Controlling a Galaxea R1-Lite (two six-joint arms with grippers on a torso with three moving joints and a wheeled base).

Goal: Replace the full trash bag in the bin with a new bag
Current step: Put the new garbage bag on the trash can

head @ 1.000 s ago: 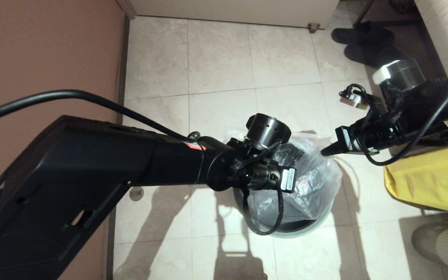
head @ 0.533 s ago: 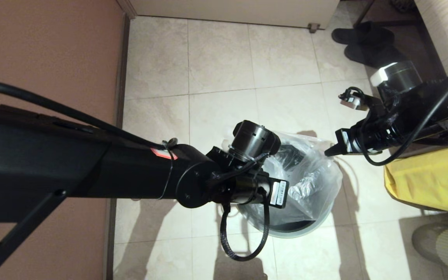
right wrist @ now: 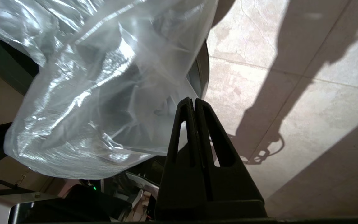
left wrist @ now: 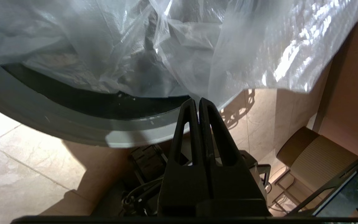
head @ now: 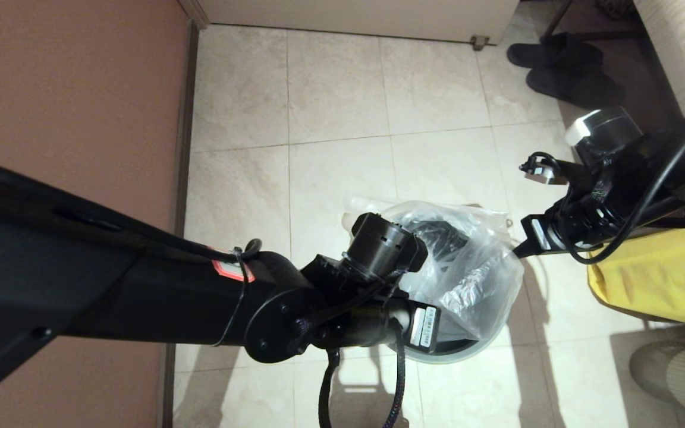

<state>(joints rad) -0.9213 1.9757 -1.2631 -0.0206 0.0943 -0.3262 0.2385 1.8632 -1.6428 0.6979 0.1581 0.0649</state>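
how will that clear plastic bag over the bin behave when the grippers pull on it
The new bag looks thin and crinkled, so it will likely flop and bunch rather than hold shape. Its glossy film may slip from the shut left gripper and right gripper. It probably weighs almost nothing, so the bin should stay put.

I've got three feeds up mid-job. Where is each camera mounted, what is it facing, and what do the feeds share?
Head view: on the robot's head, looking down at the bin on the floor tiles; both black arms show.
Left wrist view: behind the left gripper, facing the bin's rim; its fingers are pressed together at the new bag.
Right wrist view: behind the right gripper, also shut, facing the bag's other side.
Shared: all three show bag and bin.
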